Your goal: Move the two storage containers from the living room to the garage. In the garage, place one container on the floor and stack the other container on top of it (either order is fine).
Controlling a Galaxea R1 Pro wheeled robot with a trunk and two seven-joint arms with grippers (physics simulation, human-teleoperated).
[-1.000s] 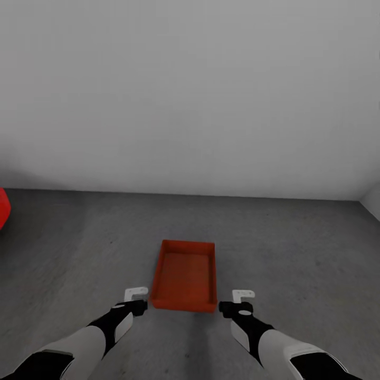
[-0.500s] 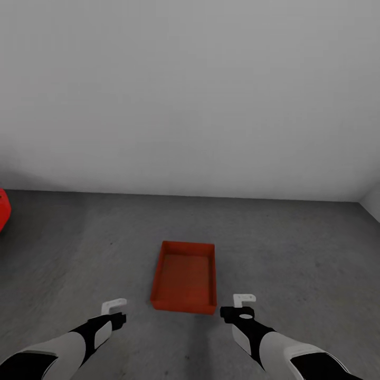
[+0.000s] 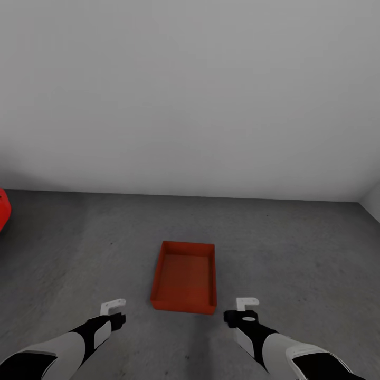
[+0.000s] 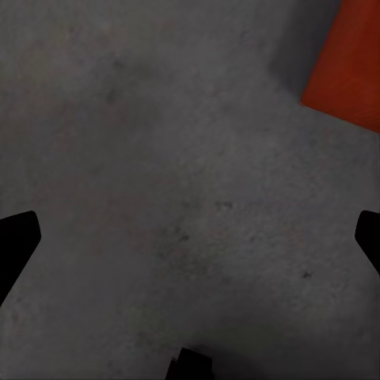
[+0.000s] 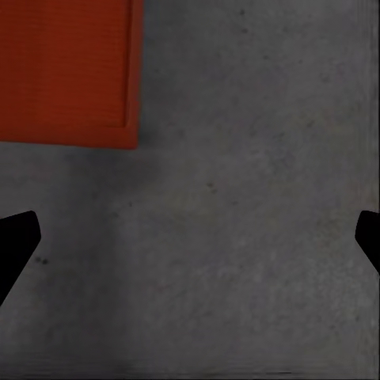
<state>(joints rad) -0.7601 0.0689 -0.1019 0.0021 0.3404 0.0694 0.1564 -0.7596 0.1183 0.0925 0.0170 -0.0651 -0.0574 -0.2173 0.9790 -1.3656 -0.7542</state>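
One orange-red storage container (image 3: 184, 276) sat flat on the dark concrete floor (image 3: 295, 248) of the garage, its open top up, a short way out from the plain white wall (image 3: 190, 95). Both arms hung low before it, well apart from each other. The left gripper (image 3: 114, 309) hovered off the container's near left corner, not touching it; the right gripper (image 3: 246, 307) hovered off the near right corner, likewise clear. In both wrist views the dark fingertips (image 4: 16, 237) stood at opposite edges — spread wide, grasping nothing — over bare concrete, with a corner of the container in sight. A red rounded shape (image 3: 3, 208) showed at the far left.
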